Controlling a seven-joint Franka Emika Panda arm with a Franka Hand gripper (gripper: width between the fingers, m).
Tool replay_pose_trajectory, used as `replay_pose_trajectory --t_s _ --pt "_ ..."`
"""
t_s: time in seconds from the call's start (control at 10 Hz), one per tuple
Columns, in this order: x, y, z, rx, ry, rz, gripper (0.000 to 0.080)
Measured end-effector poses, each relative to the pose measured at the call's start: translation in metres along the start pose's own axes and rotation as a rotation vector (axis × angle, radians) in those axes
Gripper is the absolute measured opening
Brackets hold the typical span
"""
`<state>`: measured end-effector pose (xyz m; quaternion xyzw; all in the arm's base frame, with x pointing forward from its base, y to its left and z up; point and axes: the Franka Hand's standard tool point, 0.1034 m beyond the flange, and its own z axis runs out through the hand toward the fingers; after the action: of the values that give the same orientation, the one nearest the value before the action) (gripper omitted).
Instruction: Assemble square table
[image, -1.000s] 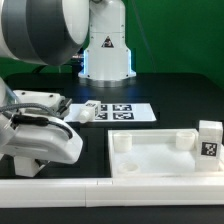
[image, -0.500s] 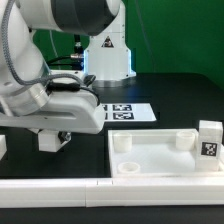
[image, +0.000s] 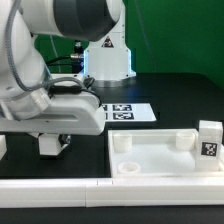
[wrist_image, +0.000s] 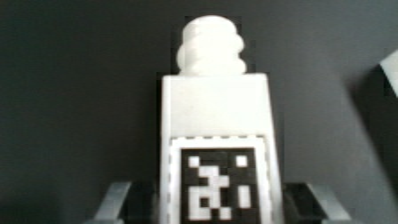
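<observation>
The square table is in pieces. Its slab (image: 165, 160) lies flat on the black tabletop (image: 175, 100), on the near side toward the exterior view's right, rim and round corner sockets facing up. A short tagged leg (image: 210, 140) stands upright in the slab's near corner on the exterior view's right. A second leg (wrist_image: 214, 110) sits lengthwise between the two fingers of the pincer (wrist_image: 215, 200), tag toward the wrist camera and its knobbly threaded tip pointing away. A thin dark sliver shows on each side between leg and fingers (wrist_image: 118, 200) — whether they actually clamp it I cannot tell. The arm (image: 45, 100) hangs low over the tabletop on the exterior view's left, well apart from the slab. Farther back lies the marker board (image: 120, 112), and a long white rail (image: 100, 184) runs along the near edge.
</observation>
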<state>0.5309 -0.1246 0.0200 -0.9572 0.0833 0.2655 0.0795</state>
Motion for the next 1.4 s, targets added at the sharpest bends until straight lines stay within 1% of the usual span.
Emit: replay_pose_trajectory --t_s 0.1,0.2,0.5,0.6,0.7,0.8,0.9,1.0,1.1,1.2,1.3,1.4 --pt "-0.001 0.004 0.006 -0.006 0.029 -0.038 0.0282" --pt "-0.004 0.004 0.009 -0.005 0.028 -0.036 0.0282" --pt "-0.003 0.005 0.009 -0.005 0.029 -0.035 0.0282" --pt "-0.007 0.004 0.01 -0.007 0.0 -0.031 0.0361" --pt "-0.009 0.002 0.009 -0.02 -0.073 -0.028 0.0494" --pt "-0.004 0.001 0.009 -0.023 -0.091 -0.029 0.0494" --pt "-0.011 0.0 0.011 -0.014 -0.172 -0.019 0.0616" --pt "-0.014 -0.001 0.012 -0.013 -0.28 -0.005 0.0639" --pt "-0.009 0.001 0.011 -0.016 -0.348 0.004 0.0639" --pt "-0.009 0.002 0.01 -0.015 -0.408 0.017 0.0648" --pt "-0.01 0.005 0.011 -0.031 -0.472 0.042 0.0648" --pt "-0.003 0.005 0.009 -0.053 -0.448 0.039 0.0648"
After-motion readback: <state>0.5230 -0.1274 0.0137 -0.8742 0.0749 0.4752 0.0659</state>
